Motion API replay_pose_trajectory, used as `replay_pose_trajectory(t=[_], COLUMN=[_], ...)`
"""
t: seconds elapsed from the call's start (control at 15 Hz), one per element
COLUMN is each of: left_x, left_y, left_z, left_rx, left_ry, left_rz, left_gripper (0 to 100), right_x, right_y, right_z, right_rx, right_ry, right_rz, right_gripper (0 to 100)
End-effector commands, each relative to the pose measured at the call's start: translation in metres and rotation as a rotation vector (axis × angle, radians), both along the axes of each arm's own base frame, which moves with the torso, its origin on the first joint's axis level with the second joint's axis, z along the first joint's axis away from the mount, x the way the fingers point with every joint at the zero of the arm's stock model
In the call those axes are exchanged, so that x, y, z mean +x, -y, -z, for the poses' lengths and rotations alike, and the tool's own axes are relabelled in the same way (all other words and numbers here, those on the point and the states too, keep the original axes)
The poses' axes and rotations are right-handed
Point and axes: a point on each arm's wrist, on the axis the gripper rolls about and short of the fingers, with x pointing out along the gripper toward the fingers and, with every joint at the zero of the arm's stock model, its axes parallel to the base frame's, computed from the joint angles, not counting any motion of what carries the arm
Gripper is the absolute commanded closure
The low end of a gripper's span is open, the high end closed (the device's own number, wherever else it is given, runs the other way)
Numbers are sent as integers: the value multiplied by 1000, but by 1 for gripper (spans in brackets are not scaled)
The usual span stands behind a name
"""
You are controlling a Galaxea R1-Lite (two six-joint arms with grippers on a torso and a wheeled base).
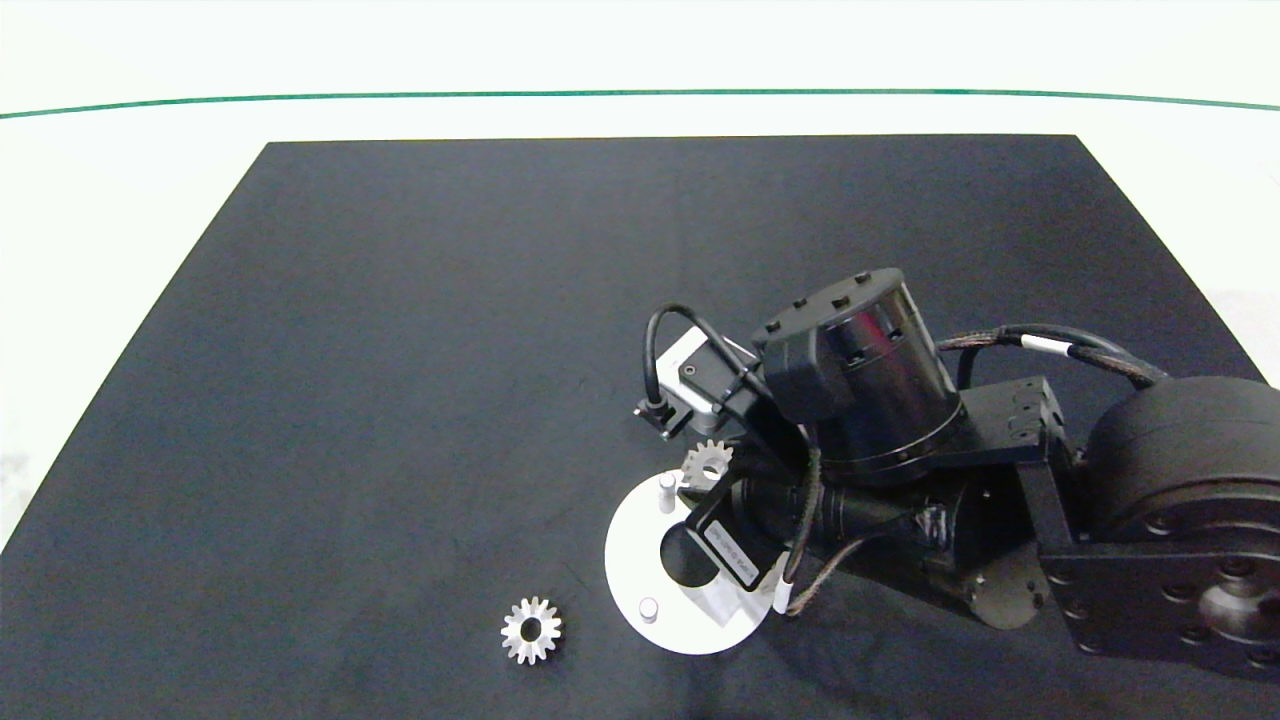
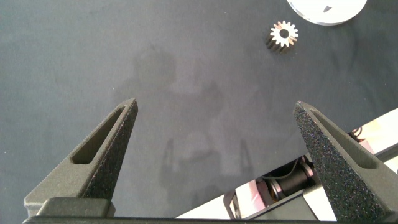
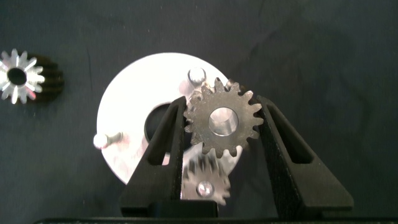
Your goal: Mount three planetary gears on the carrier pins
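Now right gripper (image 3: 222,121) pinching gear (image 3: 224,121) flat over white disc (image 1: 632,560), lower centre of head frame, likely lining bore up with pin (image 3: 196,74). One gear (image 3: 207,177) apparently seated; spare gear (image 1: 531,630) lower left. Left gripper (image 2: 217,143) spread, idle.

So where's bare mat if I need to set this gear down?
The whole mat left of and beyond the white disc is bare except for the loose gear lower left. It is crowded at the disc: right gripper holding a gear, loose gear beside it, another gear at its right edge.
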Motion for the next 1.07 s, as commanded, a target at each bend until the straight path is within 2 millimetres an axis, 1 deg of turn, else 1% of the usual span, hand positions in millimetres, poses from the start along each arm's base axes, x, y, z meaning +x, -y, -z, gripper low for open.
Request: replay_pose_trajectory(t=[0.07, 0.27, 0.53, 0.8, 1.07], left_x=[0, 0, -1, -1, -1], left_y=[0, 0, 0, 0, 0], left_z=[0, 0, 0, 0, 0], left_rx=[1, 1, 1, 1, 1], left_ry=[-2, -1, 2, 2, 1], left_rz=[1, 1, 1, 1, 1], left_gripper=[0, 0, 0, 0, 0], right_x=[3, 9, 13, 19, 23], right_y=[-11, -19, -23, -25, -25], right_z=[10, 13, 17, 15, 20], right_rx=[-28, -25, -25, -11, -15], right_ry=[-21, -27, -36, -31, -42], right_rz=[-11, -6, 3, 14, 27], right_gripper=[78, 78, 78, 78, 78])
